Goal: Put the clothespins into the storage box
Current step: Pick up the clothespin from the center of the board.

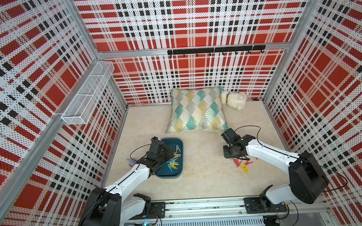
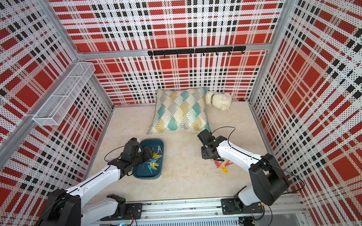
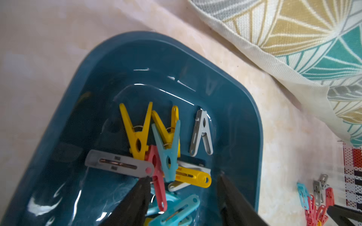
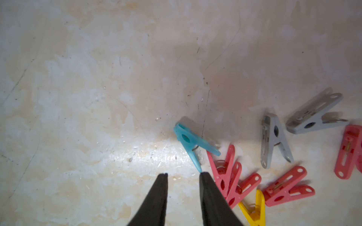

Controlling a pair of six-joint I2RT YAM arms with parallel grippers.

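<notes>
Left gripper (image 3: 184,176) hangs over storage box (image 1: 174,142), lower left of centre in both top views; jaws wide, empty, which reads as release onto clothespins (image 3: 168,152) inside. Right gripper (image 4: 183,174), half-open and empty, sits beside 1 teal clothespin (image 4: 188,140), probably lining up a pinch.

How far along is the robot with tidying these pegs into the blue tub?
Roughly half done. About ten clothespins already lie in the storage box. Nothing is in hand: the left gripper hangs open over the box, and the right gripper hovers open and empty beside the loose pile. About nine pegs there, on the table, are not yet moved.
</notes>
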